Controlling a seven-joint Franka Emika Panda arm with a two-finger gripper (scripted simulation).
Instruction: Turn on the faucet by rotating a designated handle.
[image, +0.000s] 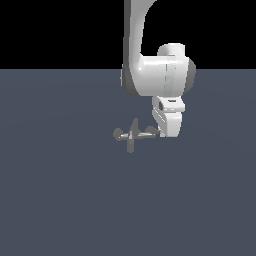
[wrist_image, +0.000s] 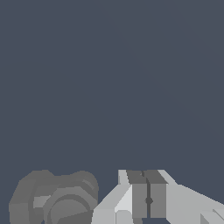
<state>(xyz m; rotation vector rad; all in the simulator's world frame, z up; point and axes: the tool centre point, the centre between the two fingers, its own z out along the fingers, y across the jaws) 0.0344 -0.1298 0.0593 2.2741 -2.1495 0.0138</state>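
- A flat, dark slate-blue floor (wrist_image: 113, 78) is seen across most of the wrist view.
- The pale grey gripper (wrist_image: 148, 199) is shown at the frame's edge, with two dark grey finger pads (wrist_image: 139, 199) pressed together, only a thin dark seam being left between them.
- A chunky, rounded grey metallic faucet part (wrist_image: 57, 199) is seen just beside the gripper; it is not held between the pads.
- Which part of the fixture this is cannot be told.
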